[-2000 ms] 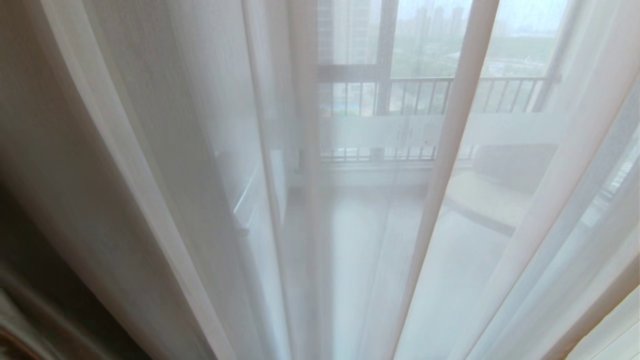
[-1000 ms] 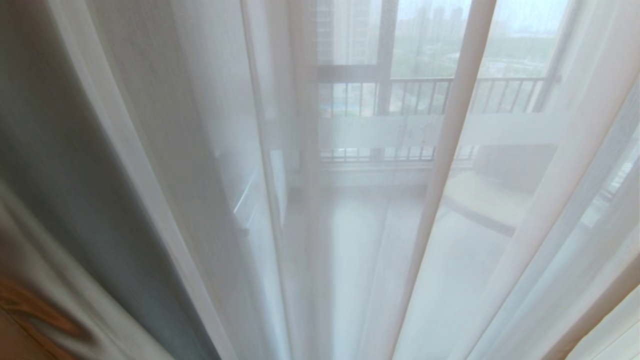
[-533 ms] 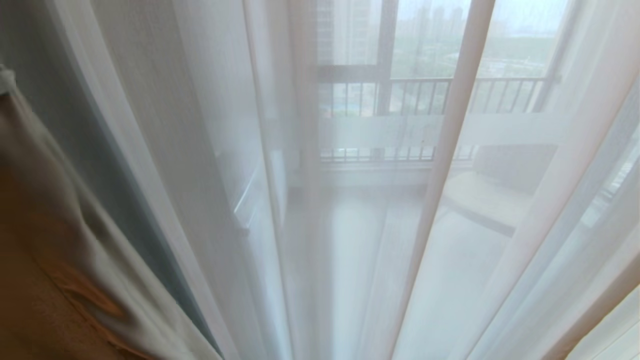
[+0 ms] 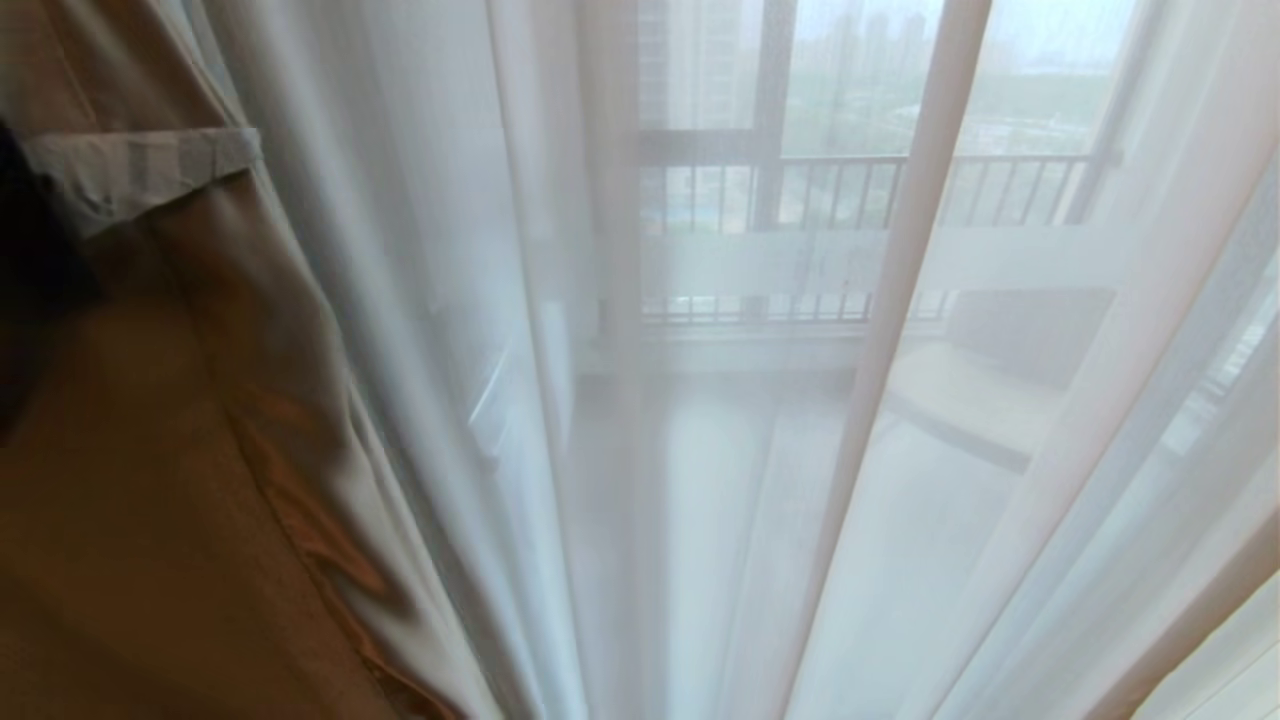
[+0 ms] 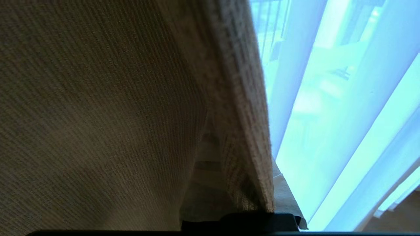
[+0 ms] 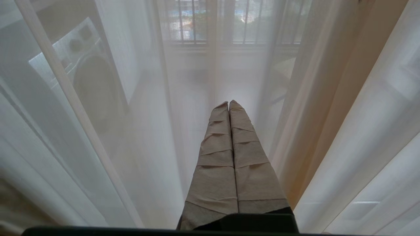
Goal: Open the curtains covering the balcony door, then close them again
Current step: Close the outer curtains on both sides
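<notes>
The curtains hang in two layers. The thin white sheers (image 4: 700,450) cover the balcony door (image 4: 760,262), whose frosted stripe shows through them. At the left, the thick beige drape (image 4: 180,480) overlaps the sheers. My left gripper (image 4: 200,160), taped fingers level, is shut on the drape's edge. In the left wrist view the woven drape (image 5: 98,114) fills most of the picture, and its folded edge sits pinched in the left gripper (image 5: 241,154). My right gripper (image 6: 228,103) is shut on nothing, pointing at the sheers (image 6: 137,147) without touching them.
Behind the sheers and glass are a washing machine (image 6: 82,72), a low seat (image 4: 980,395) on the balcony floor, and a black-framed window with a barred railing (image 4: 860,190). More sheer folds (image 4: 1180,480) hang close on the right.
The thick drape has swept in from the left edge, rising and spreading rightwards over the sheers, and my left gripper has come into view with it. The right gripper has stayed still.
</notes>
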